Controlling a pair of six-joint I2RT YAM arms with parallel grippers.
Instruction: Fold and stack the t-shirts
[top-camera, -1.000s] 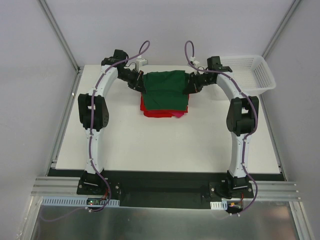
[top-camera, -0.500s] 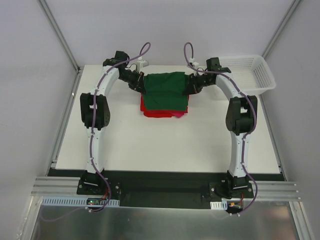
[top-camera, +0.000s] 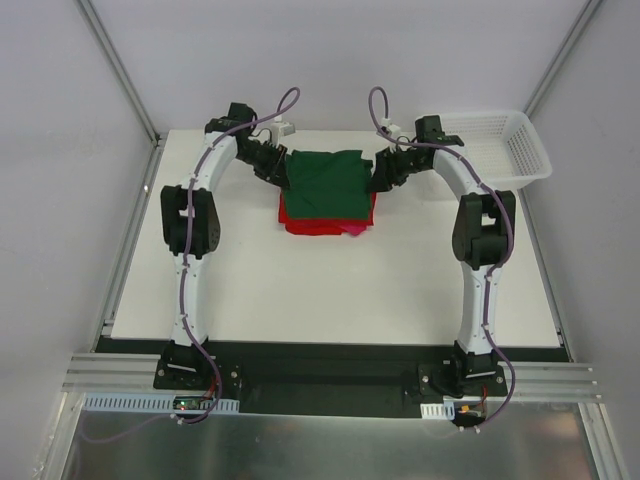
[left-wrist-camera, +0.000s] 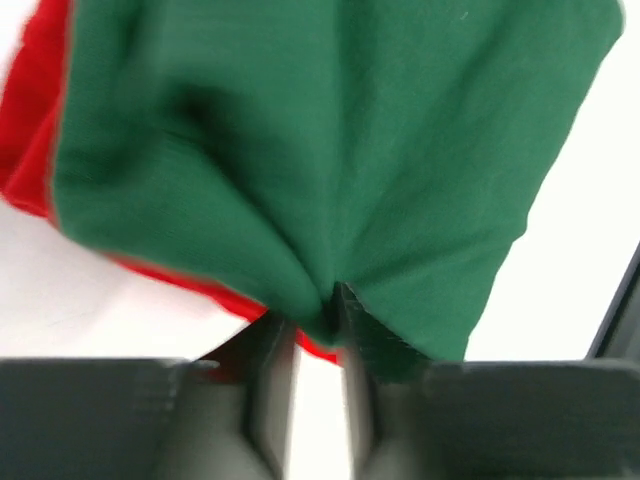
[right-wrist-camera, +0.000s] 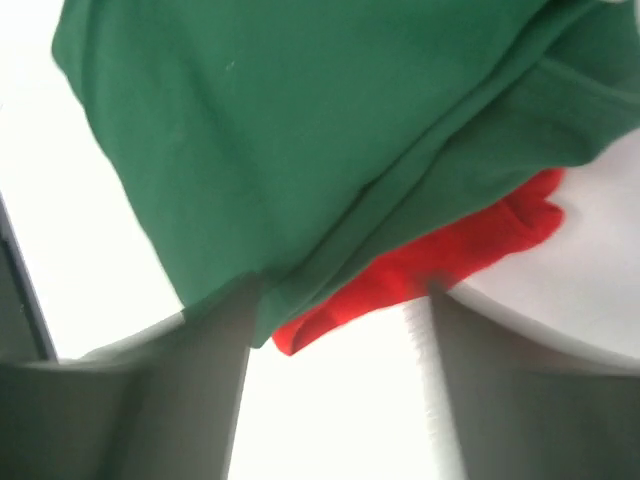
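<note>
The dark green t-shirt (top-camera: 328, 182) lies folded on top of the folded red t-shirt (top-camera: 318, 223) at the back middle of the table. My left gripper (top-camera: 284, 170) is at the green shirt's left edge. In the left wrist view its jaws (left-wrist-camera: 318, 315) stand a little apart, with a green fold (left-wrist-camera: 300, 200) still resting between the tips. My right gripper (top-camera: 379, 176) is at the shirt's right edge. Seen from the right wrist, that gripper (right-wrist-camera: 340, 300) is wide open and holds nothing, while the green t-shirt (right-wrist-camera: 300, 130) and the red one (right-wrist-camera: 440, 250) lie just beyond its fingers.
A white mesh basket (top-camera: 510, 148) stands at the back right corner, close behind the right arm. The white table top (top-camera: 330, 290) stretches forward from the stack towards the arm bases.
Both grippers were shut on the green t-shirt's side edges and have now opened. The green shirt has settled flatter and narrower on the red one.
</note>
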